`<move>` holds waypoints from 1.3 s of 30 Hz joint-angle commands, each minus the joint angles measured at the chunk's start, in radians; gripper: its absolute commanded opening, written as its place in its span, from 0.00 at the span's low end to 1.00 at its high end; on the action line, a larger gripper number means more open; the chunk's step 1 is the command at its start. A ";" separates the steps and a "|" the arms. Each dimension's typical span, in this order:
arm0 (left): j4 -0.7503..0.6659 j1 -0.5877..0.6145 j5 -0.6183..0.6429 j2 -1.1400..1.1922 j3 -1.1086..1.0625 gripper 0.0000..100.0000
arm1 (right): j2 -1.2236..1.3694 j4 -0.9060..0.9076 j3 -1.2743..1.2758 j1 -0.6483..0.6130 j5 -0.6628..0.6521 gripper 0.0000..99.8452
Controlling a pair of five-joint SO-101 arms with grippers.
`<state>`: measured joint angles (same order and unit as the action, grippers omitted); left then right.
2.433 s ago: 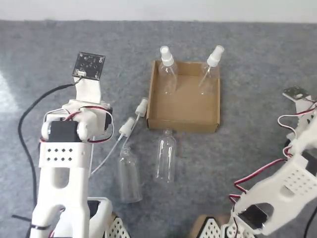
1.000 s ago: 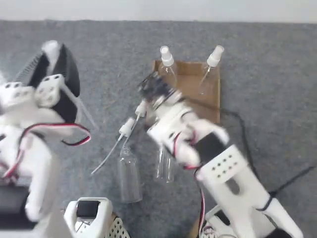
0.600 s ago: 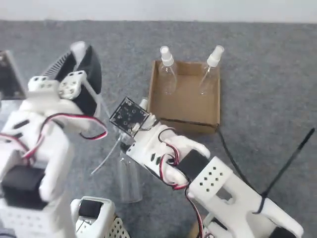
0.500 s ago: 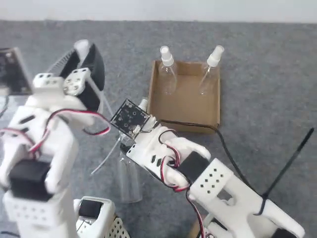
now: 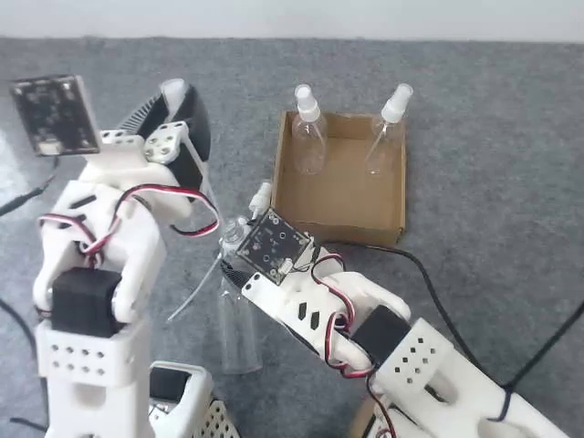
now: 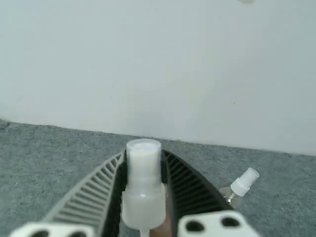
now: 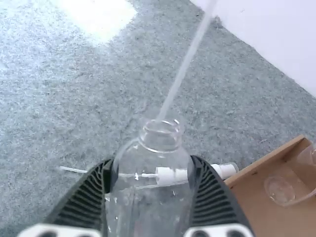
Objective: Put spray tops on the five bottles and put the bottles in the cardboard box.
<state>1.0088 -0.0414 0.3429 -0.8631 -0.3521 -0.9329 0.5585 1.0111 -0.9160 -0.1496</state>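
An open bottle (image 7: 150, 190) stands upright in the right gripper (image 7: 150, 168), whose jaws are clamped on its body. It is near the middle of the surface (image 5: 474, 109), just off the near left corner of the box (image 5: 339, 187). A thin tube (image 7: 183, 66) slants down to the bottle's mouth; whether its end is inside the neck cannot be told. The tube belongs to a top (image 6: 143, 183) that the left gripper (image 6: 144, 157) grasps between its jaws, raised above the surface's left half. The box sits by the middle of the far edge. Two capped bottles (image 5: 308, 137) stand along its far wall, one toward each corner. A loose top (image 5: 261, 196) lies just beside the box's left wall. A spare bottle (image 5: 237, 333) lies on its side toward the near edge, beside the right arm.
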 commanded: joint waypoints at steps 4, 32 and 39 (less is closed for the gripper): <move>-0.021 -0.011 0.015 -0.025 -0.022 0.01 | -0.036 -0.015 -0.011 0.001 0.009 0.01; 0.094 -0.169 -0.117 -0.025 -0.265 0.01 | 0.015 -0.361 0.089 0.173 0.278 0.00; 0.106 -0.169 -0.146 -0.026 -0.312 0.05 | 0.059 -0.401 0.091 0.196 0.278 0.00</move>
<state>1.0932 -0.2163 0.2140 -0.8815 -0.6467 -0.8638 0.2041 1.1278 -0.7795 0.1158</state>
